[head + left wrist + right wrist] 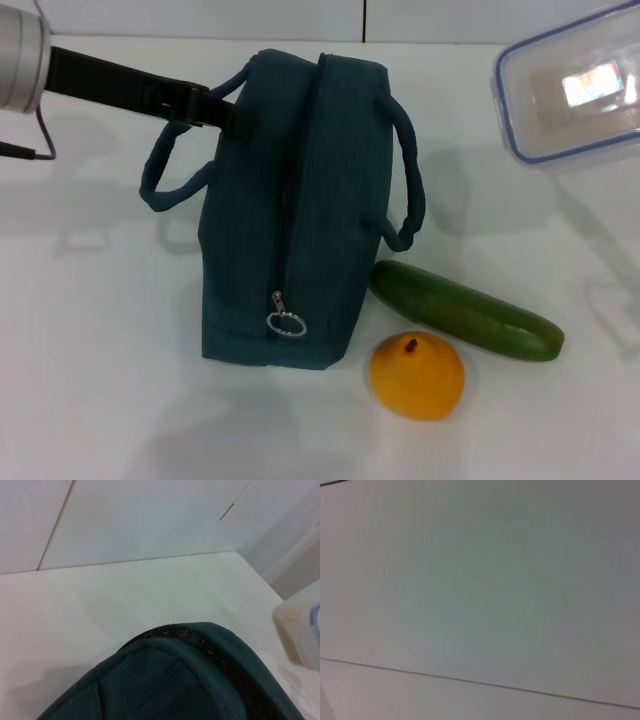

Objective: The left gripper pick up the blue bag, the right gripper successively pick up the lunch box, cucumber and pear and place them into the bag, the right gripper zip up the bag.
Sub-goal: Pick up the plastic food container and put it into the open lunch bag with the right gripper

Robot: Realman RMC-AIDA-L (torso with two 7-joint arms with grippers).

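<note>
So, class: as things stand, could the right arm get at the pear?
Probably yes. The pear sits in the open on the table, right of the bag, close beside the cucumber, with nothing over it. The right pincer itself is out of view.

A plain white table (90,380) spreads below; behind it stands a pale panelled wall (150,515).

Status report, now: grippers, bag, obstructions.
Left gripper at the blue bag handle, grip unclear. Right gripper out of view. Lunch box raised at right. Cucumber and pear on table. Bag unzipped.
</note>
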